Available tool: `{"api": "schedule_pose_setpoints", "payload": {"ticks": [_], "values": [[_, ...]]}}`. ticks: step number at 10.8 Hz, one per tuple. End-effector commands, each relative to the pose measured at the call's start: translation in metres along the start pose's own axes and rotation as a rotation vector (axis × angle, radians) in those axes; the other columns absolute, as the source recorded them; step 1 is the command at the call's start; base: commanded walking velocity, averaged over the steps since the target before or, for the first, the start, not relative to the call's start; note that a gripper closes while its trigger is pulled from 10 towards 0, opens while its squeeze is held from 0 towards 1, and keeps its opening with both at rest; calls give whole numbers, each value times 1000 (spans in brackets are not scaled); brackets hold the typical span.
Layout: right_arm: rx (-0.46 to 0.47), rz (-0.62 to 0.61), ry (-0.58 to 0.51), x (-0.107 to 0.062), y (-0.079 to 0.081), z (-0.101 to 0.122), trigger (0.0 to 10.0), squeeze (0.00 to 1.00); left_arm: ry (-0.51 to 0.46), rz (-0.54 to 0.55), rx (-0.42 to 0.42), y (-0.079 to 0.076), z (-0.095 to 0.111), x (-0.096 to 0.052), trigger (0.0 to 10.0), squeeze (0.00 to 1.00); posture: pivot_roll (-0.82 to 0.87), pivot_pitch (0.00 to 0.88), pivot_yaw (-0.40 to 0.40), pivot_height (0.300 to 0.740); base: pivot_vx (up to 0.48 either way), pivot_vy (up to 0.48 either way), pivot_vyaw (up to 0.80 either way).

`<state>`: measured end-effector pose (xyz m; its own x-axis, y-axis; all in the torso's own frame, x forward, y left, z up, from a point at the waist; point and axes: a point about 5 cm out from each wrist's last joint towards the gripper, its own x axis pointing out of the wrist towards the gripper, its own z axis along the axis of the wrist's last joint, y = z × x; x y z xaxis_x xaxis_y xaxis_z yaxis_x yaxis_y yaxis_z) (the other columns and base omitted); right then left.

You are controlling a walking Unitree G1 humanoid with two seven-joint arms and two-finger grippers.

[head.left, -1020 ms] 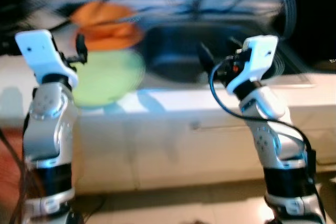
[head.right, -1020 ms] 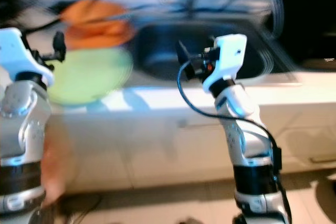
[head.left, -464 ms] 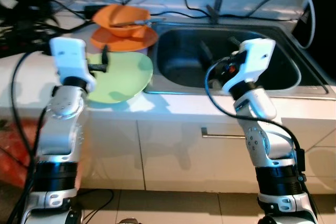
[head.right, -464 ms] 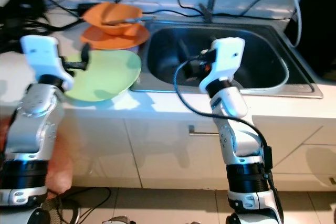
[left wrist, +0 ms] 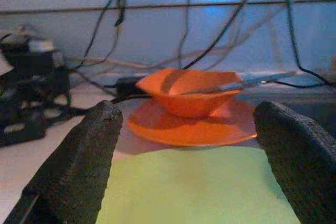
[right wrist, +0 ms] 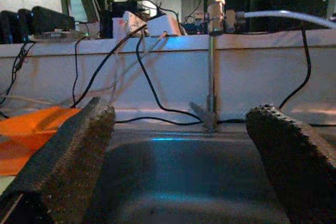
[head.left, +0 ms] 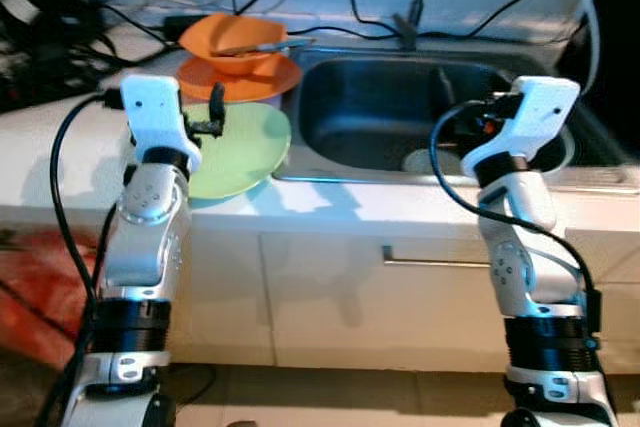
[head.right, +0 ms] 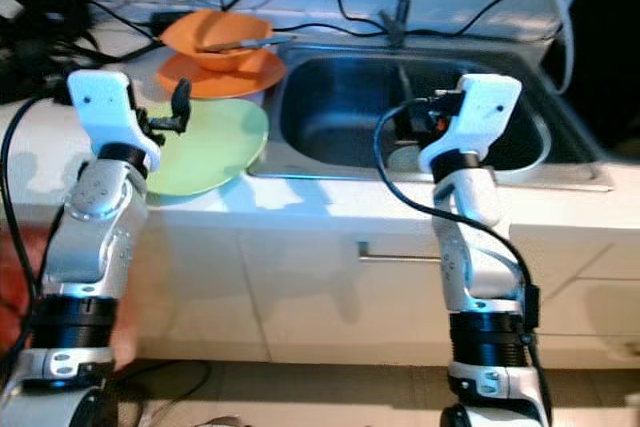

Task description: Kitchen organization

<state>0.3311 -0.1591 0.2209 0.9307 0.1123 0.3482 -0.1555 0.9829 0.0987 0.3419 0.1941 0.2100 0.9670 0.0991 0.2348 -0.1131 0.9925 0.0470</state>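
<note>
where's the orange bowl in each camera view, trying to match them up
left eye view: orange bowl at the back of the counter, on the orange plate, left of the sink.
right eye view: same spot, bowl.
left wrist view: bowl centred between the left pincer fingers, beyond the green plate.
right wrist view: an orange shape at one edge, too cropped to tell bowl from plate.
shared landmark: the utensil resting in the bowl.

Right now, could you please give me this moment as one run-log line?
left gripper: open, over green plate | right gripper: open, above sink | orange bowl: on orange plate
</note>
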Motion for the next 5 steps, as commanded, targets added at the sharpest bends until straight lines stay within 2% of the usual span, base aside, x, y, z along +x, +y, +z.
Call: {"api": "schedule_pose_setpoints", "payload": {"ticks": [1,2,4,5], "values": [[-9,15,4,3,3,2,10000,0,-32,42,4,7,5,-1,10000,0,102,0,-74,740,0,0,0],[5,29,40,7,3,-5,10000,0,-17,139,5,17,-1,-7,10000,0,109,0,-88,740,0,0,0],[9,72,70,-3,15,-12,10000,0,-19,212,-20,26,-6,-13,10000,0,90,1,-120,740,0,0,0],[0,84,80,-3,14,-14,10000,0,-13,229,-17,25,-6,-12,10000,0,90,1,-120,740,0,0,0]]}}
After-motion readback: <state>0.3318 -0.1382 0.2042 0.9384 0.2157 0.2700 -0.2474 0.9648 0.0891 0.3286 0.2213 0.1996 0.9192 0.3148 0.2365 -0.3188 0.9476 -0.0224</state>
